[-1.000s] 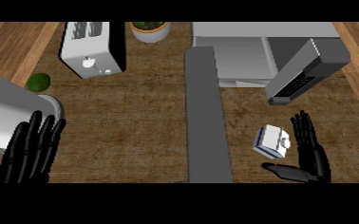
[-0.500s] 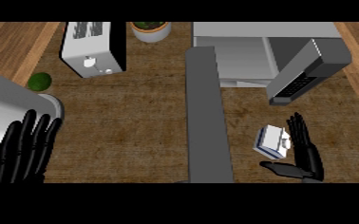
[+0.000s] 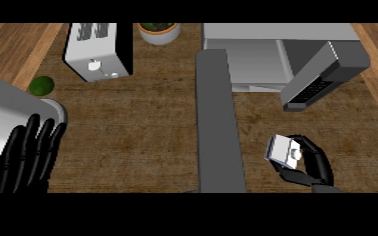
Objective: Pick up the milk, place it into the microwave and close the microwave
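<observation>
**Head view, grasp stage.** Your right hand (image 3: 316,164) is at the near right, with its fingers and thumb curled round the milk (image 3: 283,149). The milk is a small white carton just right of the grey strip (image 3: 220,125) that runs from near to far across the counter (image 3: 148,130). You cannot tell from this view whether the carton has left the counter. Your left hand (image 3: 29,155) rests at the near left with its fingers straight and holds nothing.

The microwave (image 3: 277,32) stands at the far right. Its door (image 3: 325,75) is swung open and juts toward the near side, along the right of the cavity. The carton lies on the near side of the door's free end and well apart from the cavity.

**Hazards from here, as judgements:**
- The hand covers only the far, right and near sides of the carton. An uneven hold could let it twist or slide out as you raise it.
- The direct line to the cavity passes close to the left of the open door. If you drift right, your forearm or the carton could knock the door.
- If you carry the carton too low, it may catch the microwave's front sill and tip.
- The toaster (image 3: 96,50), the plant pot (image 3: 159,32) and the small green fruit (image 3: 42,85) lie to the left, away from this path.
</observation>
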Motion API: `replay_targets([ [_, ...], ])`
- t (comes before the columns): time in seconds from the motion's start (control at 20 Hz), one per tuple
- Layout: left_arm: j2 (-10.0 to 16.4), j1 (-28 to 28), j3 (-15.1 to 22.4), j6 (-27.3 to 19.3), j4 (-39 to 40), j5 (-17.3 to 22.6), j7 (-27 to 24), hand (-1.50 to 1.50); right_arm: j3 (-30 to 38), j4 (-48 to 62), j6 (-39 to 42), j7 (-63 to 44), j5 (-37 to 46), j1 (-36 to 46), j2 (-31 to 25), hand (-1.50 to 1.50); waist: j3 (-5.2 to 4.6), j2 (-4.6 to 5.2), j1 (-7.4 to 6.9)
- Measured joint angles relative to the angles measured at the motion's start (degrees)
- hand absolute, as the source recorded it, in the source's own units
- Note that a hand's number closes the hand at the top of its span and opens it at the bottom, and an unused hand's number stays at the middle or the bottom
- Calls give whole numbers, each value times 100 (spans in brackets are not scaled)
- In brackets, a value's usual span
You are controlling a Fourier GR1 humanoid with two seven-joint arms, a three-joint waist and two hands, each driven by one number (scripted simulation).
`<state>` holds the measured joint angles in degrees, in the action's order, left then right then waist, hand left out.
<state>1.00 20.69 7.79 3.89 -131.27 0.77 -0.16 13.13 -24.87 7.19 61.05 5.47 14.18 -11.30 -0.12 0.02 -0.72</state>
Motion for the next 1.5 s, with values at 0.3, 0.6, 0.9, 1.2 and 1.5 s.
replay_targets([
  [0.3,17,251,-19,63,-66,54,-117,-150,-332,-466,209,-43,-20,-119,237,150,6,-17,21],
  [0.6,70,197,-188,69,-129,200,59,-150,-511,-1038,186,-35,-127,-594,474,150,10,-13,68],
  [0.9,102,416,-346,194,-43,378,-144,-150,-676,-1949,75,-299,-250,-944,689,150,10,-16,66],
  [1.2,138,332,-600,276,133,538,-206,-150,-976,-3035,-426,-966,-277,-887,974,150,8,-14,62],
  [1.5,166,109,-779,297,263,620,-97,-150,-1286,-3200,-1250,-1671,-146,-252,1059,150,10,-5,40],
])
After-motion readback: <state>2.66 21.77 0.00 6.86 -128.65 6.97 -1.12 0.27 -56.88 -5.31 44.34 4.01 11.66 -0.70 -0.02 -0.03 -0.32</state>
